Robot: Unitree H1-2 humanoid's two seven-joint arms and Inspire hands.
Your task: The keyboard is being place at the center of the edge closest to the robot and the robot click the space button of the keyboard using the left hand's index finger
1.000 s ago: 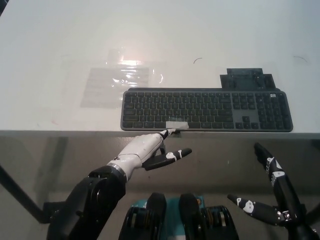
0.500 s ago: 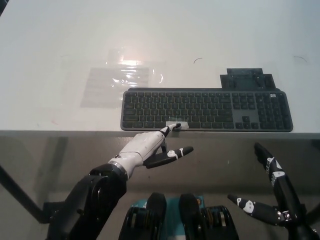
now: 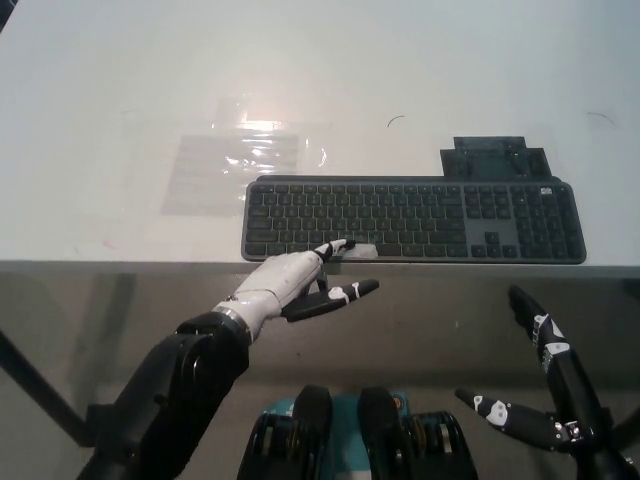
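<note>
While R robot hand [image 3: 545, 395] rests low, L robot hand [image 3: 288, 284] touches kbd [image 3: 450, 212] spacebar [image 3: 366, 251].

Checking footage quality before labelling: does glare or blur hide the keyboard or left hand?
Head view: glare lies on the plastic sheet beyond the keyboard, not its keys; legends too soft to read; left hand clear; right hand resting lower right.

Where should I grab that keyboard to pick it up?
Probably by its two short ends, from both sides. The keyboard is long, thin and flat on the table, and the left hand sits at its near middle; the right hand rests lower right.
</note>
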